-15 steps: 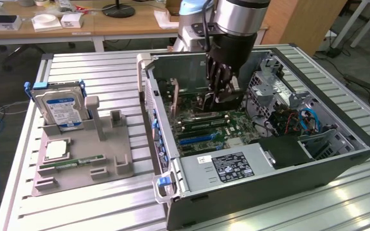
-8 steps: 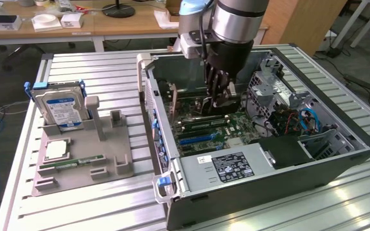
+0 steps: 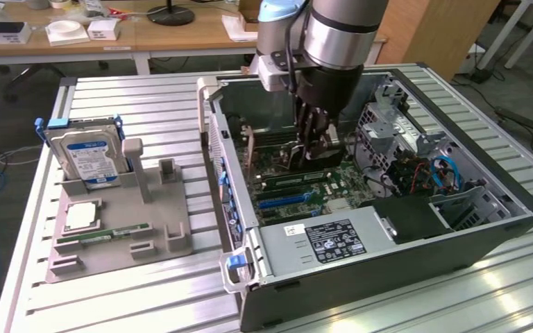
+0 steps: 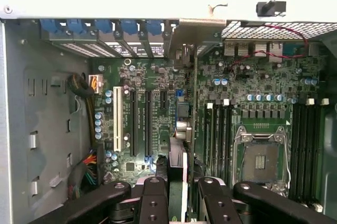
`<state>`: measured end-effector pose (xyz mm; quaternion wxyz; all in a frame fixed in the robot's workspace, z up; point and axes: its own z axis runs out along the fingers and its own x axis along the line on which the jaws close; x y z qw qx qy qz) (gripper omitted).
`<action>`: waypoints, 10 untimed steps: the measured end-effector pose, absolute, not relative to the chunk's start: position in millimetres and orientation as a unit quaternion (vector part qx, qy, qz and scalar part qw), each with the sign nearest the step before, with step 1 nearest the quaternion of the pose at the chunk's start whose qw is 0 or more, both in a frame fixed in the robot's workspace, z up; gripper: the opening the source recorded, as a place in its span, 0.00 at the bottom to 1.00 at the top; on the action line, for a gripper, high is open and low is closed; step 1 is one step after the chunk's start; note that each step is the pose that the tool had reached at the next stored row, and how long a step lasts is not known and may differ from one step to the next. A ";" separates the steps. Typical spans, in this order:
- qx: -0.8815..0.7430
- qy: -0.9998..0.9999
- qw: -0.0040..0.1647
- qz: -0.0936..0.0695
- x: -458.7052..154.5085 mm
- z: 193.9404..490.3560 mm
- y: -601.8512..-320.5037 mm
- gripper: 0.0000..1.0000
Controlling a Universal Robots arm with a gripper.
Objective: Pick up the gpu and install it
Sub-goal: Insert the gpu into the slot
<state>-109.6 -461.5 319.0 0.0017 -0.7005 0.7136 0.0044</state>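
In the wrist view the gpu (image 4: 185,129) hangs edge-on between my fingers (image 4: 154,199), a thin dark card over the motherboard (image 4: 263,77). Its silvery end bracket (image 4: 197,32) reaches the rear slot openings of the computer case (image 3: 359,277). It stands beside the long black expansion slots (image 4: 148,124); I cannot tell whether its lower edge is seated. My gripper (image 4: 181,190) is shut on the card. In the exterior view the gripper (image 3: 318,149) is deep inside the open case, pointing straight down at the board (image 3: 294,194).
A grey fixture tray (image 3: 119,263) on the exterior view's left holds a silver hard drive (image 3: 86,156) with a blue label, a CPU (image 3: 81,215) and a green RAM stick (image 3: 109,236). Drive cages and cables (image 3: 424,166) crowd the case's far side. A CPU socket (image 4: 260,161) lies near the card.
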 end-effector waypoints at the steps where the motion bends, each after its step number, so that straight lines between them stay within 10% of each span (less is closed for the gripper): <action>1: -0.701 0.714 0.002 0.004 -109.7 318.6 -462.1 0.27; 10: -0.701 0.714 0.002 0.004 -111.5 313.3 -464.9 0.27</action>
